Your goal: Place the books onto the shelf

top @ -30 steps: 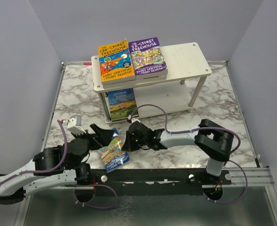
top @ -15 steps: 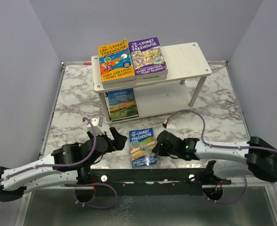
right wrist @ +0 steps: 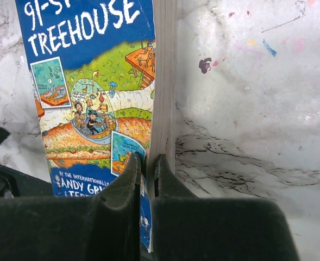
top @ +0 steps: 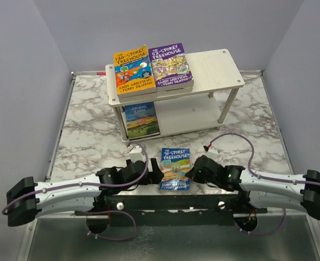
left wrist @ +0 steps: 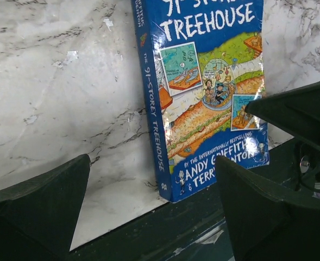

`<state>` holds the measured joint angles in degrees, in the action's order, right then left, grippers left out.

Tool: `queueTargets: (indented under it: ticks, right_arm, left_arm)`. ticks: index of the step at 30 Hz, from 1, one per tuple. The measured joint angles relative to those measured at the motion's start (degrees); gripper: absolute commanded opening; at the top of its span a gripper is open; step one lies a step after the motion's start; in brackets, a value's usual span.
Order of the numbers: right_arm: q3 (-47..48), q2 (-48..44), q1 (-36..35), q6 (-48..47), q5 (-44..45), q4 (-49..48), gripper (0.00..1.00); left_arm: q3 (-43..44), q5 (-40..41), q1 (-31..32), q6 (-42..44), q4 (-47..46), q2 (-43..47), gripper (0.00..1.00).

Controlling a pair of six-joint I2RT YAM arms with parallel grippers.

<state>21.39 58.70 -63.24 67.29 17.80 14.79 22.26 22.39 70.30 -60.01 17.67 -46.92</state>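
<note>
Since a second ago, when it sat tilted and skewed near 7 o'clock on the table (top: 83, 119), the blue book (top: 175, 168) has slid right and squared up. It now lies flat, cover up, at 6 o'clock, with its bottom edge just short of the table's near rim. You've also dropped your left arm low along that rim.

Your right gripper (top: 199, 173) is at the book's 3 o'clock, pressed together and pinching the front cover near its lower corner. In the right wrist view the fingers (right wrist: 131, 179) are closed on the thin cover edge, with the page block just beside them at 1 o'clock. It looks like cover only, not the whole book, but I can't be sure. Your left gripper (top: 151, 174) is at the book's 9 o'clock, spread wide and holding nothing.

The shelf (top: 219, 62) stands at 12 o'clock. The orange book (top: 131, 69) and purple book (top: 170, 65) lie on the top board, and the Animal Farm book (top: 141, 119) is on the lower one.

My read: the book has been set up for a pick. It isn't lifted yet. Lifted by the cover alone, it could flop open or tear, so bring the left gripper onto the spine side first.
</note>
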Motion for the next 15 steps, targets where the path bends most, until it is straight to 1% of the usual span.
queueTargets:
  ticks: [4,9,15]
  right_arm:
    - [-1.03,-0.72,0.33,1.01,-0.83,-1.01,0.01]
    - [-1.90,-1.01,0.37,2.67,-1.49,-2.08,0.01]
    - [-3.45,-1.03,0.37,4.85,-2.73,-4.79,0.01]
  left_arm:
    - [-2.47,-5.25,-3.37,-0.02,-8.17,-4.52,0.94]
    - [-5.51,-12.92,-9.20,0.00,-18.86,-9.44,0.93]
    - [-6.23,-20.06,-11.98,-0.24,-29.24,-15.87,0.92]
